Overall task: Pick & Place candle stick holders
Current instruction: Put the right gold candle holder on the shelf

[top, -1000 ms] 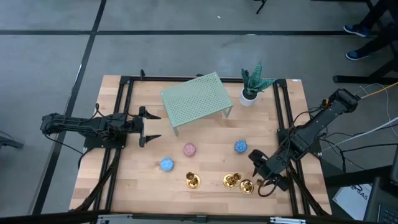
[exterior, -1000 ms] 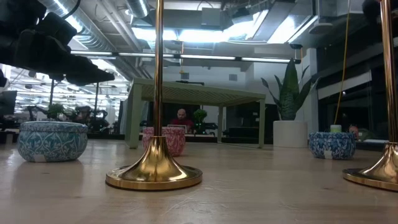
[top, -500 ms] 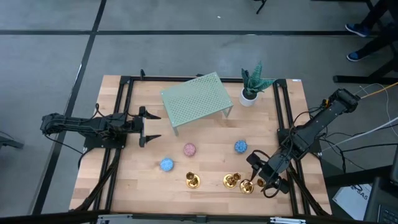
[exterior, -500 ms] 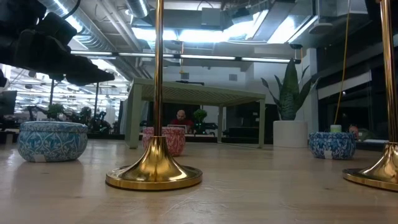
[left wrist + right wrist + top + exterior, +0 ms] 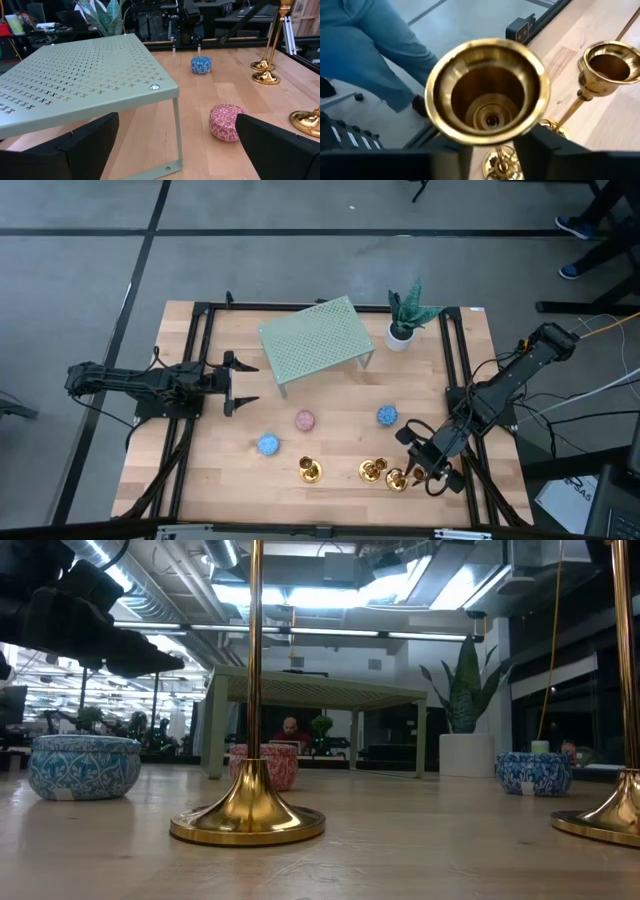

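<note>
We saw three gold candle stick holders standing in a row well in front of the green perforated shelf. The right gripper sat at the rightmost holder, fingers on either side of its stem just under the cup, though we could not tell whether they pressed it. The left gripper hung just beside the shelf, fingers spread.
</note>
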Controlling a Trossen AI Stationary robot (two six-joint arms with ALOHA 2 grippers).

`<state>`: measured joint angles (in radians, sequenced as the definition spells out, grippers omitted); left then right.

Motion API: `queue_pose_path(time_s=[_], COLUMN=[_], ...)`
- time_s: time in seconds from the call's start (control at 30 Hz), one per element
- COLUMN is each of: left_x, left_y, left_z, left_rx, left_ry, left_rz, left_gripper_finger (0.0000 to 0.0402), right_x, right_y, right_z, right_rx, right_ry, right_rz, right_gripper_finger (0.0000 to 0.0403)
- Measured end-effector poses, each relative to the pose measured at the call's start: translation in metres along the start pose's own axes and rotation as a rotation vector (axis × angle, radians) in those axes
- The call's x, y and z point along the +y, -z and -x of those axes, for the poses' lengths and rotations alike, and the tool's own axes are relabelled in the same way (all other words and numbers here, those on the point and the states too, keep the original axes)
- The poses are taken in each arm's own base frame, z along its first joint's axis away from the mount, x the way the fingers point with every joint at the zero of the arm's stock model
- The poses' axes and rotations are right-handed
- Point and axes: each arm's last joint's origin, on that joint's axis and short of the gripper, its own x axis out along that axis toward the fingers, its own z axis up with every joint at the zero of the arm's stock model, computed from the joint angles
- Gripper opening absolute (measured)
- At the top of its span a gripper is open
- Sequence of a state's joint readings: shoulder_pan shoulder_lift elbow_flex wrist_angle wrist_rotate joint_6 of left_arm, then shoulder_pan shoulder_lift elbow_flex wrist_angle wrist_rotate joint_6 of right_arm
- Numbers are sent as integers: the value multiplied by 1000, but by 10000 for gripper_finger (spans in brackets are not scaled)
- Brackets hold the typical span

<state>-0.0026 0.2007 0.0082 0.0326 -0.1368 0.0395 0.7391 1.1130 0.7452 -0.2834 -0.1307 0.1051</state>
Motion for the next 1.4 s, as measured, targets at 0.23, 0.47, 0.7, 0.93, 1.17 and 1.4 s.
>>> queue_pose_path(time_s=[0.23, 0.47, 0.7, 0.93, 1.17, 1.4], left_x=[0, 0, 0, 0, 0, 0], left_y=[0, 0, 0, 0, 0, 0], left_z=[0, 0, 0, 0, 0, 0], left_rx=[0, 0, 0, 0, -1, 0], left_ry=[0, 0, 0, 0, 0, 0], left_rz=[0, 0, 0, 0, 0, 0], left_gripper_finger=[400, 400, 400, 400, 400, 400], right_x=[0, 1, 6, 10, 12, 0], right_y=[-1, -7, -28, -50, -83, -108], right_z=[0, 2, 30, 73, 117, 159], right_rx=[-13, -37, -73, -79, -165, -274], right_ry=[-7, -6, -10, 139, 284, 442], right_rz=[-52, -121, -139, -145, -159, -198], right_gripper_finger=[29, 33, 30, 30, 33, 34])
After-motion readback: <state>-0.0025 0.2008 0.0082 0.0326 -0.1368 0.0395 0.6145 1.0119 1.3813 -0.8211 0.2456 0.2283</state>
